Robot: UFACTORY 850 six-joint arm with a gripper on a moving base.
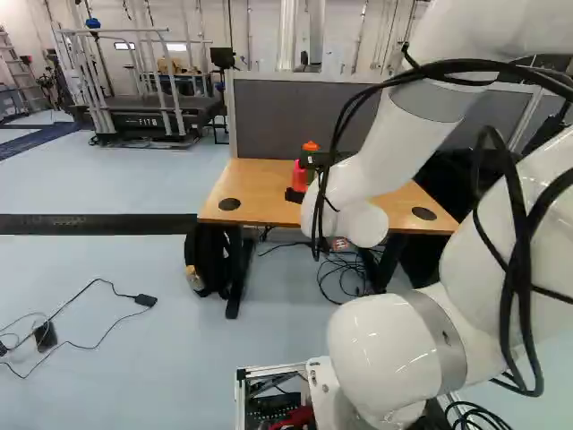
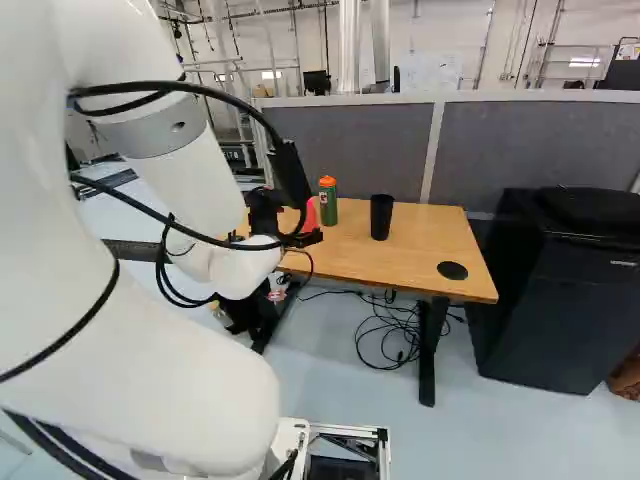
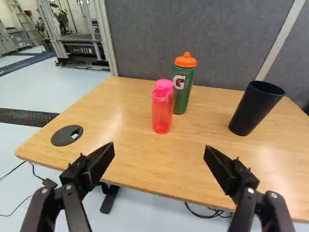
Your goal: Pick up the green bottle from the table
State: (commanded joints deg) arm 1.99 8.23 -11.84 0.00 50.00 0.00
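Jaws spread wide open, green bottle [image 3: 182,96] with printed logo [image 3: 179,81], pink bottle [image 3: 162,113] beside

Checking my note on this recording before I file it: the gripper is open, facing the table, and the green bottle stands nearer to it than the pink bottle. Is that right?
Not quite: the pink bottle stands nearer, and the green bottle is behind it, as the wrist view shows. The gripper is open, facing the table.
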